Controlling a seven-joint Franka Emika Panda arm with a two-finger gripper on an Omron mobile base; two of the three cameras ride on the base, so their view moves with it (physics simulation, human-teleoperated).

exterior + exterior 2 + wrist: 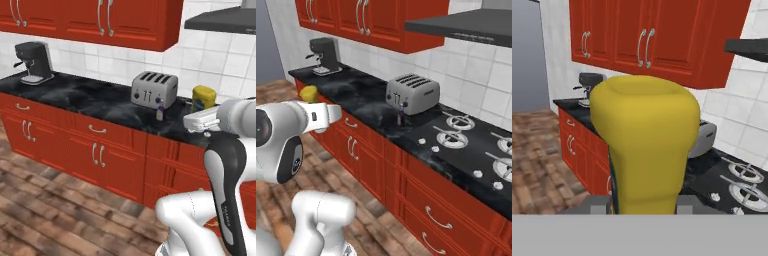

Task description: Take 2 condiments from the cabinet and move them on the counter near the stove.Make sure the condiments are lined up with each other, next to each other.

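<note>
The two-finger gripper [643, 210] is grasping the yellow squeeze bottle [644, 150]; the small purple bottle [160, 111] is standing on the black marble counter [90, 97] before the silver toaster [154, 89].

This is a kitchen in a home. A long black counter [371, 100] sits on red drawers [95, 131]. Red cabinets [125, 20] hang on a white tiled wall [476, 70]. A toaster [412, 93] stands at 9 o'clock from the stove [476, 145]. A coffee machine [34, 62] sits at the far end. The floor [45, 200] looks like brown wood.
</note>
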